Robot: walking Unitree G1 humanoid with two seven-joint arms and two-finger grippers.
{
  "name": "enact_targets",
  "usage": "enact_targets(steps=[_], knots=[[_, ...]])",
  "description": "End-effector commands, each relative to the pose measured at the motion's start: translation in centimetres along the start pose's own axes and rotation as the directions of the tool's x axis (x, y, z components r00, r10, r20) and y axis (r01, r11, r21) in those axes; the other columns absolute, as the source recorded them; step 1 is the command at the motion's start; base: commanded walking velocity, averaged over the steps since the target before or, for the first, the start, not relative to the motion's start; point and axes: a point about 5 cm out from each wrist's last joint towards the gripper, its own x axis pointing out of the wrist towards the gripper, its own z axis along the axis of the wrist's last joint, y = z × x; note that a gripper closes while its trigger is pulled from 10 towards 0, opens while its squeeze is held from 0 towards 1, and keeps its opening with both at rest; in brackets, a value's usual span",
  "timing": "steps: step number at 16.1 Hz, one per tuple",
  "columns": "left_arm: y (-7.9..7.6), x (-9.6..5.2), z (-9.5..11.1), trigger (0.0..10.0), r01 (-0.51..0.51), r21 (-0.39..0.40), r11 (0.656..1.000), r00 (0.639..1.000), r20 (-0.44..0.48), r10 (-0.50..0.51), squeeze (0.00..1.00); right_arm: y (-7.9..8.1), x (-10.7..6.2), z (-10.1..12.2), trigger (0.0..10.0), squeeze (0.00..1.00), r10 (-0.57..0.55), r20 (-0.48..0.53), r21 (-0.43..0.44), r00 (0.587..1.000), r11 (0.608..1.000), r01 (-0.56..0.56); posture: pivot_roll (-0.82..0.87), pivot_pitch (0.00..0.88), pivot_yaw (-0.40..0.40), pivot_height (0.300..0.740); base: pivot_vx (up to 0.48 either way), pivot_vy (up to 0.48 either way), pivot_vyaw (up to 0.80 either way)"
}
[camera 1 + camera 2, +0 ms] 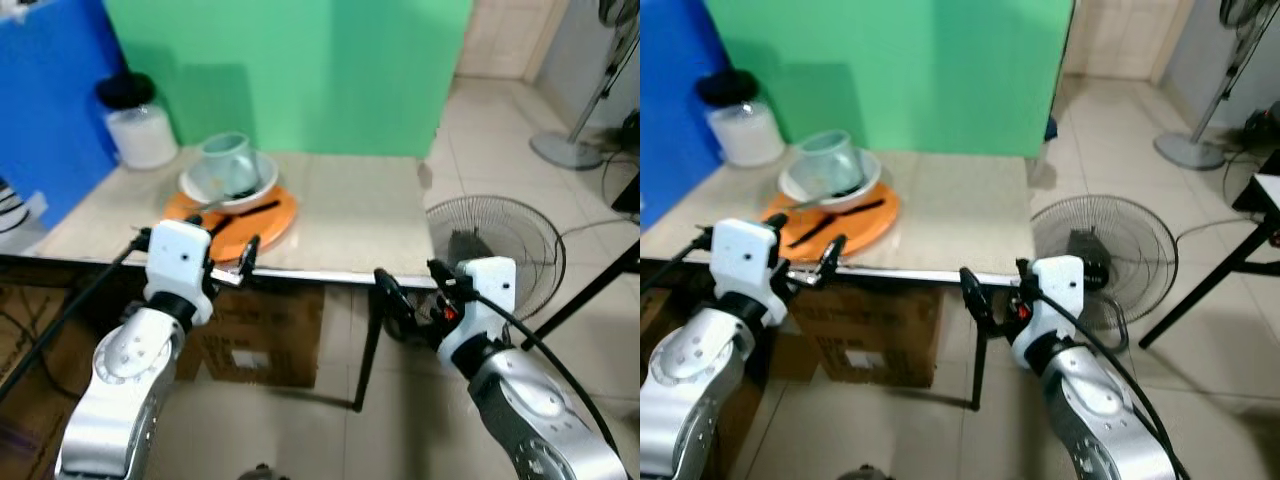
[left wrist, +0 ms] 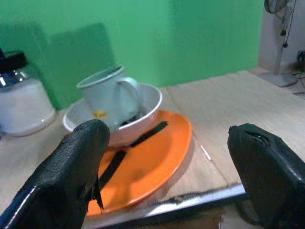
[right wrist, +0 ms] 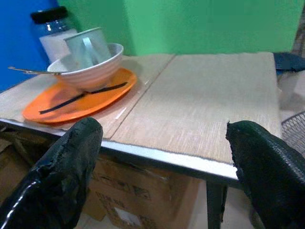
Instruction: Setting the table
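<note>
a pale table [image 1: 360, 215] with a metal front edge; an orange plate [image 1: 275, 215] near its front; a jar [image 1: 138, 122] behind it

Domestic room arranged as a recording set: pale tiled floor [image 1: 500, 130]; small bench [image 1: 350, 215] backed by green panel [image 1: 300, 70] and blue panel [image 1: 45, 100]; floor fan [image 1: 497, 250] standing beside it; pedestal fan [image 1: 580, 110] further off; cardboard box [image 1: 255, 335] stored beneath the bench.

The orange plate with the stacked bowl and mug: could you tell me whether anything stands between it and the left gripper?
Nothing visible does. The left gripper, open, hovers at the table's near edge just before the orange plate, with only air between them.
</note>
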Motion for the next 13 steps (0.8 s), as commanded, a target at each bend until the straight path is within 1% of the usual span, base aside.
enact_targets(steps=[1, 2, 3, 6, 10, 13], knots=[[-0.38, 0.00, 0.08, 10.0, 0.017, -0.018, 1.000, 1.000, -0.003, -0.017, 0.00, -0.35, -0.12, 0.05, 10.0, 0.00, -0.008, -0.007, 0.003, 1.000, 1.000, 0.008, 0.06, 0.028, 0.031, 0.740, 0.000, 0.000, 0.00], [-0.59, 0.00, 0.19, 10.0, 0.035, -0.027, 0.999, 0.999, -0.001, -0.035, 0.00, -0.33, -0.09, 0.02, 10.0, 0.00, -0.003, -0.011, 0.004, 1.000, 1.000, 0.003, 0.07, 0.024, 0.029, 0.740, 0.000, 0.000, 0.00], [-0.80, 0.04, 0.26, 10.0, 0.051, -0.018, 0.999, 0.999, -0.004, -0.051, 0.00, -0.27, -0.01, 0.02, 10.0, 0.00, 0.005, -0.016, 0.002, 1.000, 1.000, -0.005, 0.07, 0.024, 0.029, 0.740, 0.000, 0.000, 0.00], [-1.07, -0.01, 0.67, 10.0, 0.075, -0.034, 0.997, 0.997, 0.035, -0.073, 0.00, -0.21, 0.16, 0.20, 10.0, 0.00, 0.013, -0.007, 0.003, 1.000, 1.000, -0.013, 0.07, 0.023, 0.028, 0.740, 0.000, 0.000, 0.00], [-0.67, 0.03, 0.73, 10.0, 0.069, -0.022, 0.997, 0.997, 0.028, -0.068, 0.00, -0.40, 0.47, 0.58, 10.0, 0.00, 0.022, 0.006, -0.007, 1.000, 1.000, -0.022, 0.07, 0.027, 0.028, 0.740, 0.285, 0.000, 0.00], [-0.50, 0.08, 0.85, 10.0, 0.068, -0.022, 0.997, 0.997, 0.031, -0.068, 0.00, -0.23, 0.64, 0.73, 10.0, 0.00, 0.037, 0.012, -0.013, 0.999, 0.999, -0.037, 0.07, 0.026, 0.026, 0.740, 0.335, 0.000, 0.00]])
